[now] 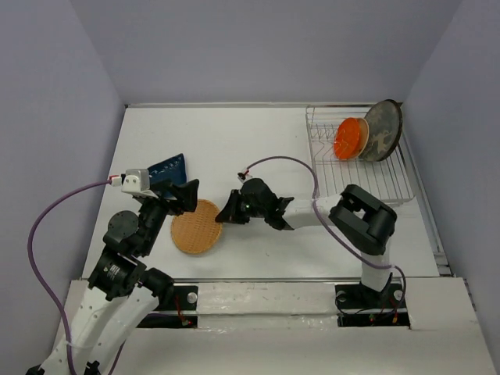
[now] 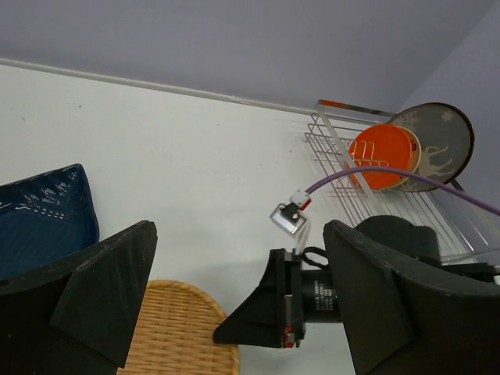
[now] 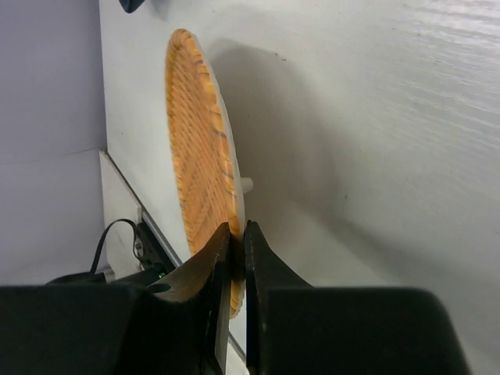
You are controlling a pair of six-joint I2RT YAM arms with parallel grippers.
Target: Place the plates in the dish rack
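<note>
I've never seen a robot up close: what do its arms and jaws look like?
The left arm and right arm have white links, black joints and black wedge-shaped jaws. A purple cable runs to each wrist; a small silver box sits on the left one.

I read the tan plate [image 3: 199,156] as a rough, matt waffle weave. The dark blue plate [image 2: 43,215] is glossy. The dish rack [image 1: 367,178] is shiny silver wire. The table [image 3: 375,117] looks smooth, matt white; the right gripper [image 3: 237,238] has matt black plastic fingers [image 3: 264,273].
</note>
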